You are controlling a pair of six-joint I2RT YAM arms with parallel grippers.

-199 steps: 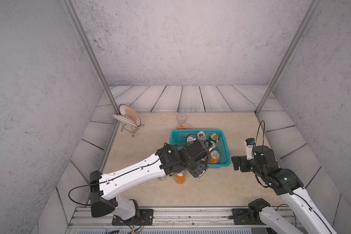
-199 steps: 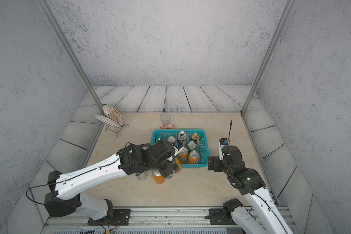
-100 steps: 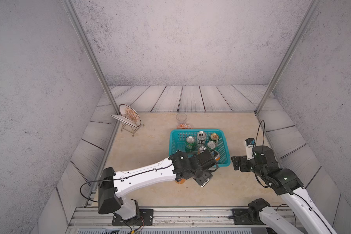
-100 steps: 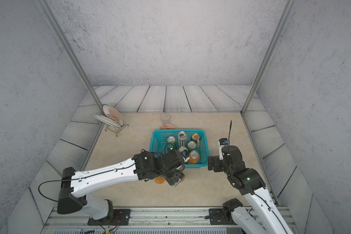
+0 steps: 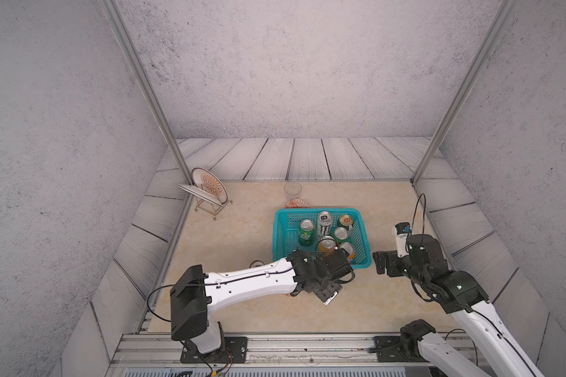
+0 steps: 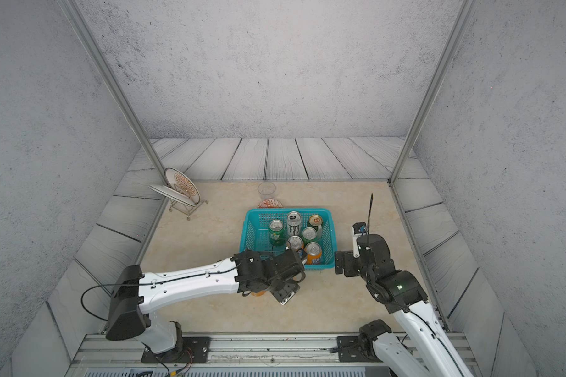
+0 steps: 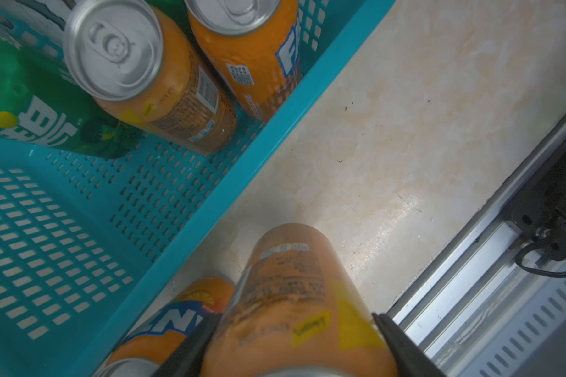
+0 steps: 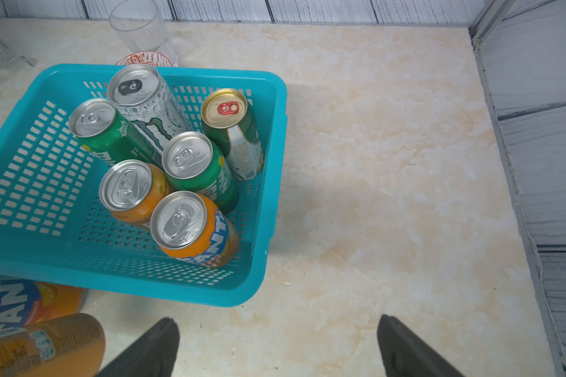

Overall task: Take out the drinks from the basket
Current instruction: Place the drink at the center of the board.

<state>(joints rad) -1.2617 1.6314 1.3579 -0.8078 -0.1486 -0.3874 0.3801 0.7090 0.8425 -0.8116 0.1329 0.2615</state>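
Top views: basket centre-right, six drinks remaining inside. Left wrist: left gripper clamped on an orange can over the table, just outside the near wall, beside a second orange can. Right wrist: right gripper spread apart, empty.

You have teal mesh basket sitting flat, left half bare. Six cans upright inside, bunched right: silver-white Monster can, gold-topped green can, rear Sprite can, front Sprite can, Fanta can at front, orange can beside it. Just outside front wall: outer Fanta can upright; held orange can clamped in left gripper.
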